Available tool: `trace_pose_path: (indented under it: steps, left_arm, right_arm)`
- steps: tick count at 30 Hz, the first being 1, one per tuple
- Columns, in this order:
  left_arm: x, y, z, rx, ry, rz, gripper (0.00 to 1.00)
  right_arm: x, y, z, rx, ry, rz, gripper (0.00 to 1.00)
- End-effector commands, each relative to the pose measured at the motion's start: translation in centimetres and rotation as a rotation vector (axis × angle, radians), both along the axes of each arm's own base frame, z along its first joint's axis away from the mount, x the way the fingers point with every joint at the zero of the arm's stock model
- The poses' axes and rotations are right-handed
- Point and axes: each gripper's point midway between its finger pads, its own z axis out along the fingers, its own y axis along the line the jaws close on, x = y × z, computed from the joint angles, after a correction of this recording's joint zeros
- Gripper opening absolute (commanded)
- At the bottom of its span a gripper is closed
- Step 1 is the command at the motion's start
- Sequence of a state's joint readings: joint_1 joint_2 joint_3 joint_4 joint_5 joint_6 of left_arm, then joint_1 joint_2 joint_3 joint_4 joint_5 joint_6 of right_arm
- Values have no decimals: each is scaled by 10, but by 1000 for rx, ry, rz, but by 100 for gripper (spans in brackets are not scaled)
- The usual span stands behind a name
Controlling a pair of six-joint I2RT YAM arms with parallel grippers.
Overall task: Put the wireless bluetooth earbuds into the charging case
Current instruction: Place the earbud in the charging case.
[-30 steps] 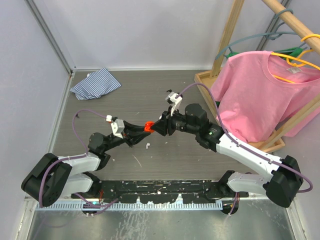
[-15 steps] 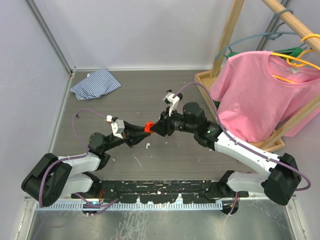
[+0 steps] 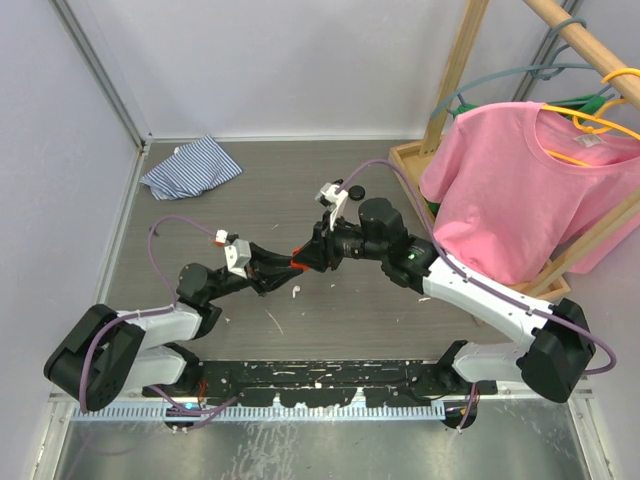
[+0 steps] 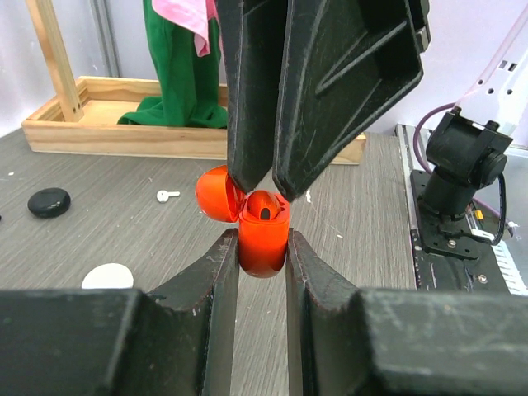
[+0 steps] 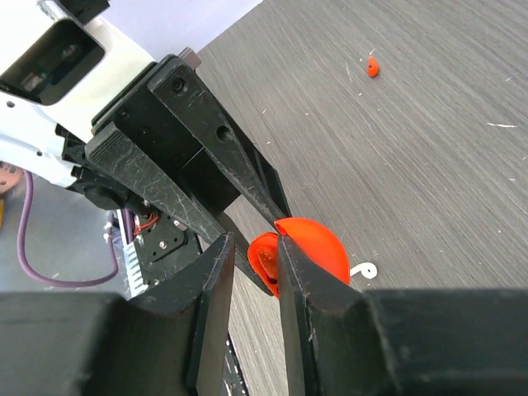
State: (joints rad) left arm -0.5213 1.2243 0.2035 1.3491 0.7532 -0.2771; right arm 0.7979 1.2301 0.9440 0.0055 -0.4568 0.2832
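**Red earbud at the mouth of the case, both pincers engaged**

Top view: over the middle of the desk [image 3: 330, 190], the left pincer [image 3: 283, 266] and the right pincer [image 3: 306, 258] are met tip to tip. The red charging case [image 3: 297, 263] is lodged between them.

Left wrist view: the case body is clamped between the left fingers, and its lid [image 4: 216, 194] is swung open towards 10 o'clock. A red earbud [image 4: 264, 206] is seen in the case mouth. The right fingers are drawn nearly shut directly above it at 12 o'clock. Whether the bud is pinched or merely pressed cannot be told. A white earbud [image 4: 168, 195] is left on the desk at 9 o'clock from the case.

Right wrist view: red is glimpsed in the narrow gap between the right fingers. A second red earbud [image 5: 373, 66] is seen on the desk at 1 o'clock, well apart.

Risk, as judged: if the bud is pushed in askew, it could be tipped from its well and dropped. The case could be forced through the left grip by too hard a press. The lid could be knocked shut on an unseated bud.
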Motion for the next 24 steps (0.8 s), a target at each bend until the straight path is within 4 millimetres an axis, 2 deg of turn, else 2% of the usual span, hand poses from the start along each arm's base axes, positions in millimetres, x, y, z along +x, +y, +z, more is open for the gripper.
trace_pose_path:
  steps: [1,7,14,17,20,24]
  left_arm:
    - [-4,-2,29,-49,-111,-32,0]
    - [-2,-3,28,-48,-107,-26,0]
    - [2,-2,26,-48,-100,-2,0]
    - [6,0,27,-56,-93,24,0]
    - [14,3,27,-64,-78,69,0]
    - [22,5,29,-76,-62,115,0]
  right_arm:
    - [-1,8,18,24,-53,51,33]
    - [2,8,24,18,-87,50,36]
    - [7,-2,42,20,-172,7,41]
    - [11,-9,48,18,-205,-42,47]
    - [19,-20,57,25,-251,-115,65]
    - [26,-33,64,45,-313,-194,73]
